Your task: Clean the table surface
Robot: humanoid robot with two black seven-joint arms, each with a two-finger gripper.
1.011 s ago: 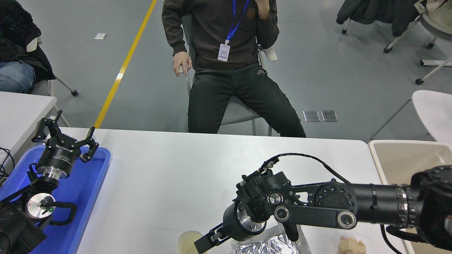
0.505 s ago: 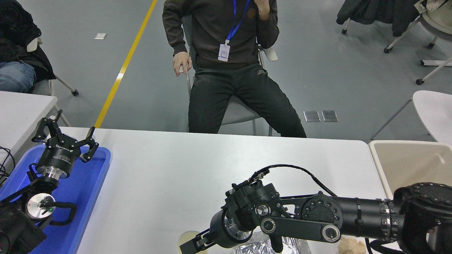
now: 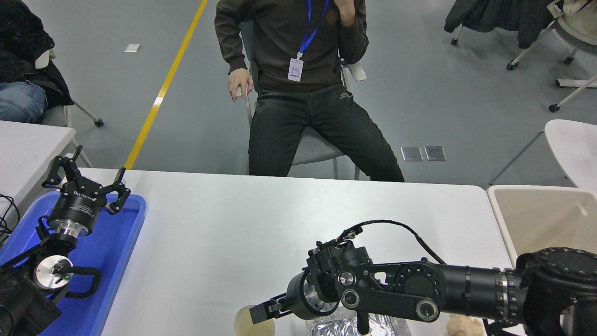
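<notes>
The white-grey table surface (image 3: pixel 233 224) fills the middle of the head view. My right gripper (image 3: pixel 310 321) hangs low at the front edge, jaws spread wide. Its left fingertip (image 3: pixel 261 313) is at the rim of a cream cup (image 3: pixel 243 325); I cannot tell if they touch. Its other finger (image 3: pixel 363 324) points down over a sheet of crumpled silver foil (image 3: pixel 336 329). A beige crumpled lump (image 3: pixel 459 325) lies to the right, partly hidden by the arm. My left gripper (image 3: pixel 88 179) is parked open over the blue tray (image 3: pixel 116 242) at the lower left.
A person (image 3: pixel 298 93) sits on a chair at the far side, hands off the table. A beige bin (image 3: pixel 536 214) stands past the table's right edge. A smaller white table (image 3: pixel 28 144) is at the left. Chairs stand at the back right.
My right arm has dropped and moved left toward the front edge, covering more of the foil and the lump. Its left fingertip now sits at the cup's rim. The left arm has not moved.
</notes>
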